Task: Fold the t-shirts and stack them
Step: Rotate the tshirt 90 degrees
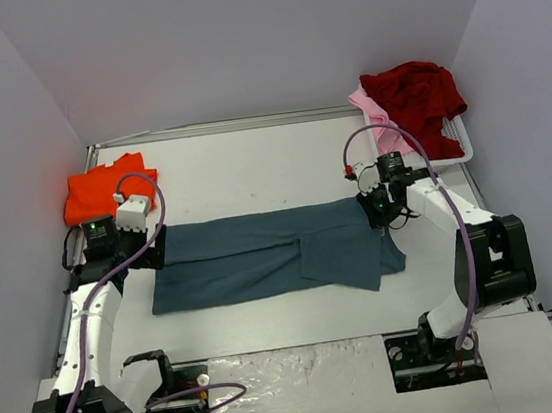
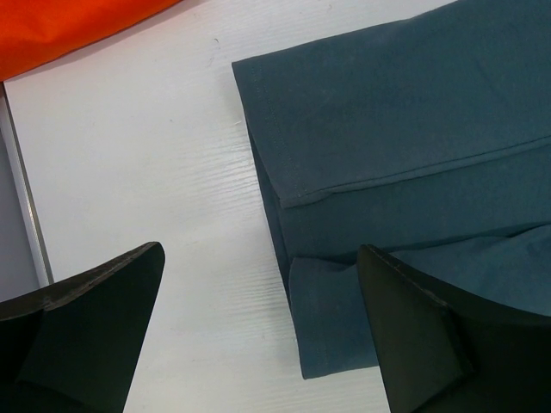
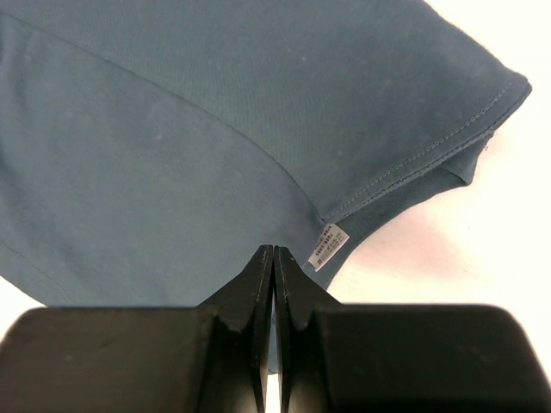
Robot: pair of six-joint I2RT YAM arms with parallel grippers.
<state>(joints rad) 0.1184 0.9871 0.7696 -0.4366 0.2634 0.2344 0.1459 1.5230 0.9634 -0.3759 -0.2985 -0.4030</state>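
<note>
My right gripper (image 3: 273, 254) is pressed shut on the edge of the slate blue-grey t-shirt (image 1: 262, 254), just beside its white label (image 3: 328, 247). The shirt lies folded in a long strip across the bench (image 1: 251, 169). My left gripper (image 2: 258, 258) hangs wide apart over the strip's other end, holding nothing, with the orange t-shirt (image 1: 103, 192) lying near it.

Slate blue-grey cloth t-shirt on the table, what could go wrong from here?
The right tool is shut at the edge of the slate blue-grey cloth t-shirt beside the small white label; so thin a pinch could slip. The left tool is open, holding nothing, so lifting may drag the fold askew.
</note>
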